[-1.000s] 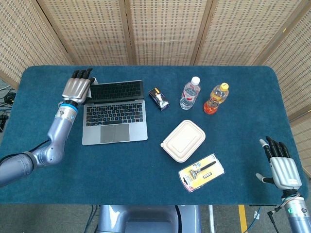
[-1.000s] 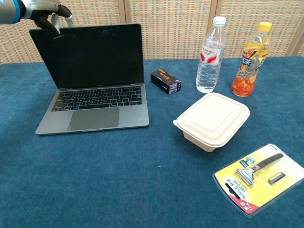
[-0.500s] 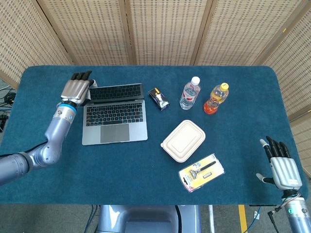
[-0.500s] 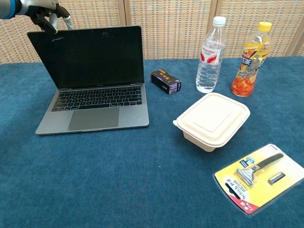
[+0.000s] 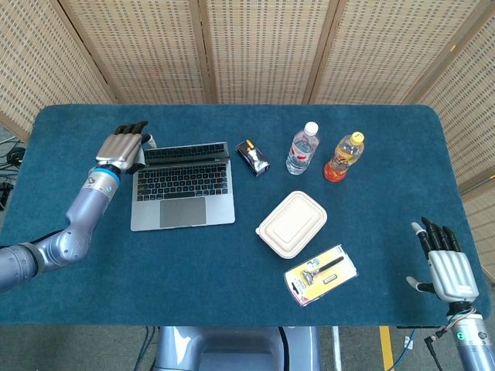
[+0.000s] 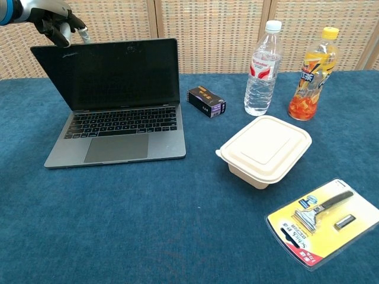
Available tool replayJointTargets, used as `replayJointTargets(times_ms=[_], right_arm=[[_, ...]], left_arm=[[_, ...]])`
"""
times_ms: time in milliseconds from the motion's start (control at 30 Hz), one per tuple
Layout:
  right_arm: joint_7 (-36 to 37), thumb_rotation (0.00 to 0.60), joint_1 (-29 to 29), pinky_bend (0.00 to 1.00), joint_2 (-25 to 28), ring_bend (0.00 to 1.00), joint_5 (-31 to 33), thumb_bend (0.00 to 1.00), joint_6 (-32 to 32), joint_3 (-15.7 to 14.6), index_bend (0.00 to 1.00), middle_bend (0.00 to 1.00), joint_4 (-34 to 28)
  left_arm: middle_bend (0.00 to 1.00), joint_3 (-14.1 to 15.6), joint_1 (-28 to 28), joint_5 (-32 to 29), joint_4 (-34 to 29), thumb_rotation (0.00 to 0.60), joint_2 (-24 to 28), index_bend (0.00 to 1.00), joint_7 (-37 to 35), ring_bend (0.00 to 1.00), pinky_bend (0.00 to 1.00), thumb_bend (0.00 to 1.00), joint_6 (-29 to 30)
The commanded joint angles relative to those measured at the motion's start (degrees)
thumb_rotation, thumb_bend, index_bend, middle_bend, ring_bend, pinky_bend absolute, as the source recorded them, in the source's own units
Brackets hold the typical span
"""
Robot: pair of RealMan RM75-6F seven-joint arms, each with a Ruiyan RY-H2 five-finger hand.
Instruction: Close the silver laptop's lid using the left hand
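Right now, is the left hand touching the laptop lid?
Touching. In the chest view, the left hand has its fingertips on the upper left corner of the laptop lid.

Bench (image 5: 232,263) with a blue carpet-like top — six things on it.
Open silver laptop (image 5: 183,202), small dark box (image 5: 252,157), clear water bottle (image 5: 302,148), orange drink bottle (image 5: 343,157), cream lidded food container (image 5: 291,224), yellow-carded razor pack (image 5: 320,274) — all apart.
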Motion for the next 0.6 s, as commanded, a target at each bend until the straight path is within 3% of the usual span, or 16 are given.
replayJointTargets(times_ms=[33, 600], right_arm=[[-0.1, 0.6, 0.0, 0.0, 0.0, 0.0, 0.0, 0.0, 0.0, 0.0, 0.0, 0.0, 0.0], [-0.5, 0.6, 0.0, 0.0, -0.1, 0.0, -0.3, 0.0, 0.1, -0.2, 0.0, 0.0, -0.3]], left_arm=[[0.01, 0.3, -0.1, -0.2, -0.8, 0.6, 0.9, 0.34, -1.0, 0.0, 0.0, 1.0, -1.1], [0.01, 4.1, -0.1, 3.5, -5.3, 0.6, 3.5, 0.34, -3.8, 0.0, 0.0, 1.0, -1.4]])
